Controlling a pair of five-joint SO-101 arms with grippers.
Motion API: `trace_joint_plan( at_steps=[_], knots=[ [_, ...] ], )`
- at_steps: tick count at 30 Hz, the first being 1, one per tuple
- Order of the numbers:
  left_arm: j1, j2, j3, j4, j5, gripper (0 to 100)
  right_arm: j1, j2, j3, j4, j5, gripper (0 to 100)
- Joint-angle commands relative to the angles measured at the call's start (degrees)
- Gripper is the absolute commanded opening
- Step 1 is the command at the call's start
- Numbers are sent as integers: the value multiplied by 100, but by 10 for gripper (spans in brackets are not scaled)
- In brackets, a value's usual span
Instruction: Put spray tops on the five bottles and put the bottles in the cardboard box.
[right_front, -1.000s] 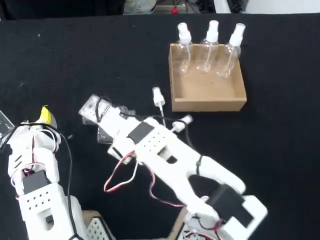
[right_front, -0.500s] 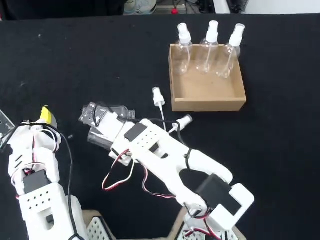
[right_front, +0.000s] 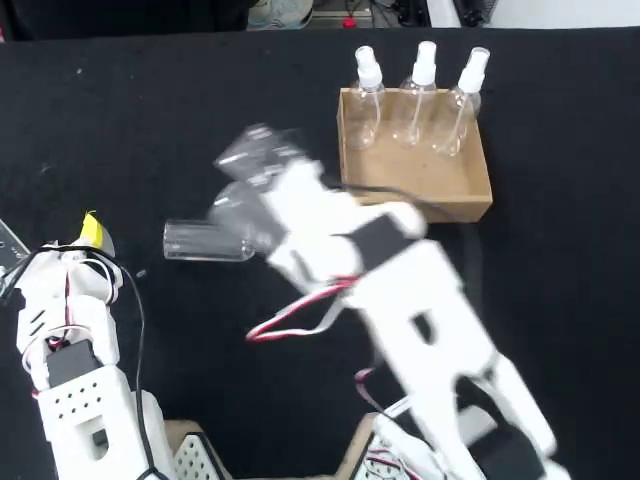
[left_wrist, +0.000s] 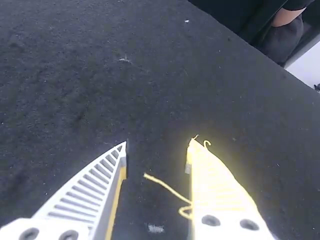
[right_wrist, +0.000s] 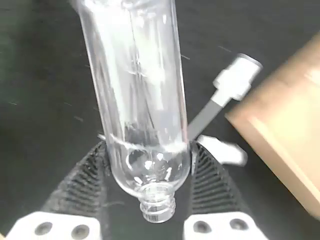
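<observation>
You are overlooking the black cloth table (right_front: 120, 120) and brown cardboard box (right_front: 415, 208) from above; both wrist cameras are facing that table closely.

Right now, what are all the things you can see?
table: one, black, under everything.
cardboard box: one, brown, far side of table.
topped bottles: three, clear with white tops, standing in the box.
lying bottle: one, clear, on the table.
held bottle: one, clear, topless, between the right fingers.
loose spray tops: two, white, on the table near the box.
left fingers: two, white and yellow, open over the table.
right fingers: two, black-padded, shut on the held bottle.
</observation>
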Motion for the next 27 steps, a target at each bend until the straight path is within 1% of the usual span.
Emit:
trace_joint_plan(
  at_steps=[1, 4, 6, 8, 10, 13, 15, 17, 19, 21, 25, 27],
  knots=[
    [-57, -18, -84, -123, 53, 188, 2048, -690, -233, 642, 782, 29],
    [-57, -18, -84, -123, 62, 188, 4123, -716, -66, 844, 1459, 29],
    [-48, -18, -84, -132, 62, 188, 5380, -716, 189, 615, 1749, 29],
    [-48, -18, -92, -132, 62, 188, 6418, -716, 611, 149, 1820, 29],
    [-48, -18, -92, -132, 62, 188, 7147, -716, 1209, -466, 1811, 28],
    [-48, -18, -92, -132, 62, 188, 7833, -716, 2237, -1530, 1635, 28],
    [-48, -18, -92, -132, 62, 188, 8088, -716, 2879, -2295, 1310, 29],
    [-48, -18, -84, -132, 62, 188, 8176, -716, 3407, -2901, 1046, 29],
    [-48, -18, -75, -132, 62, 188, 8149, -725, 3741, -3112, 800, 36],
    [-48, -18, -57, -132, 53, 188, 7912, -734, 3811, -2989, 615, 88],
    [-48, -18, -48, -132, 44, 188, 7402, -752, 3635, -2233, 387, 245],
    [-48, -18, -48, -132, 35, 188, 7059, -752, 3442, -1793, 360, 286]
  ],
)
